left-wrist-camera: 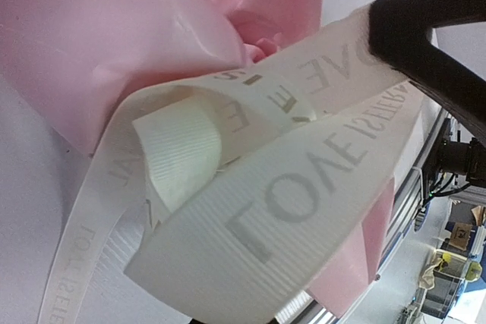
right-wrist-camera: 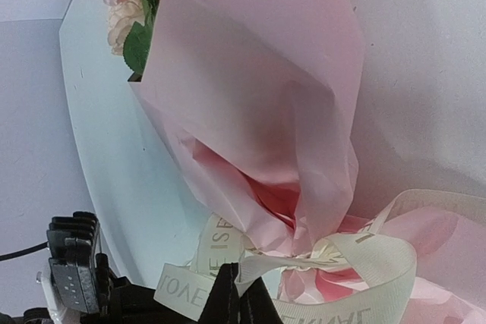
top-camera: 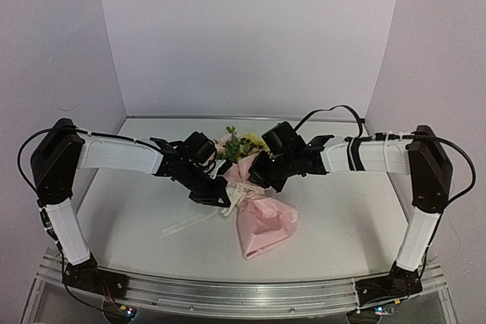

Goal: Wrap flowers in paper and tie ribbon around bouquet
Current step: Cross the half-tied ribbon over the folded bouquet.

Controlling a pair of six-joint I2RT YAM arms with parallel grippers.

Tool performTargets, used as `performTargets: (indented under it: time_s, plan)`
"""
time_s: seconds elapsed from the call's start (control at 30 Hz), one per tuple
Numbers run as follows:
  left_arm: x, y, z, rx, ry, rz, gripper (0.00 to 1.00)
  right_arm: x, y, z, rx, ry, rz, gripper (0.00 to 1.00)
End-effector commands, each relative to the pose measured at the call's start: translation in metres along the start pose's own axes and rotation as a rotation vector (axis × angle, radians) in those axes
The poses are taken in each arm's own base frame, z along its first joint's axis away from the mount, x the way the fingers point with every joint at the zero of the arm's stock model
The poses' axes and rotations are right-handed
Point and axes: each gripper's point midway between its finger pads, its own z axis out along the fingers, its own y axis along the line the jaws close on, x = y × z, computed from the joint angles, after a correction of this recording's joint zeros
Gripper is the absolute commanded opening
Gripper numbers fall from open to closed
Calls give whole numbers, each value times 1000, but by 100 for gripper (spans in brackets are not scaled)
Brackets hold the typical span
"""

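Reaching in from the left side, the left arm stretches over the white surface toward the middle, where the left hand sits at the pinched waist of the bouquet. Its fingers are pressed together on the ribbon. In the left wrist view the cream band with grey lettering runs under a black finger and curls into a loose loop against the pink wrapping. A free tail of that ribbon trails away to the left, lying flat on the surface. The bouquet lies in the centre between the two hands, the flowers with pale pink and yellow blooms and green leaves poking out at the far end. The crumpled wide end of the paper points toward the near edge. The ribbon circles the paper where it is gathered tight. Just right of the waist, the right hand has its fingers squeezed shut on a strand of ribbon that passes between their tips. The right arm extends back to the right side.
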Motion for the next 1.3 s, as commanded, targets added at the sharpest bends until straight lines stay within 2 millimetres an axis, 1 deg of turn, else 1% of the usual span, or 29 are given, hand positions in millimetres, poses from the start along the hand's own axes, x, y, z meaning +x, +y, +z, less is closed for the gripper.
performTargets:
  time_s: [0.0, 0.1, 0.33, 0.43, 0.57, 0.67, 0.8, 1.0, 1.2, 1.27]
  plan:
    - [-2, -19, -2, 13, 18, 42, 0, -18, 16, -23, -68, -64, -3, 0]
    - [-3, -27, -2, 18, 23, 53, 0, -22, 16, -25, -73, -77, 1, 0]
    - [-8, -63, -2, 77, 36, 94, 0, -28, 18, -25, -91, -89, 9, 0]
    - [-9, -75, 2, 131, 51, 87, 0, -32, 15, -24, -99, -93, 13, 0]
    - [-11, -86, 10, 157, 66, 84, 0, -36, 19, -23, -137, -86, 5, 0]
    - [-14, -100, 16, 191, 70, 88, 0, -38, 23, -24, -161, -77, -3, 0]
    - [-21, -118, 21, 214, 55, 106, 0, -46, 24, -28, -193, -72, -5, 0]
    - [-28, -137, 25, 273, 45, 125, 0, -49, 30, -26, -241, 0, -34, 0]
    - [-22, -150, 40, 312, 75, 152, 0, -45, 38, -25, -284, 70, -90, 0]
    - [-20, -151, 46, 316, 81, 149, 0, -45, 46, -27, -316, 72, -113, 0]
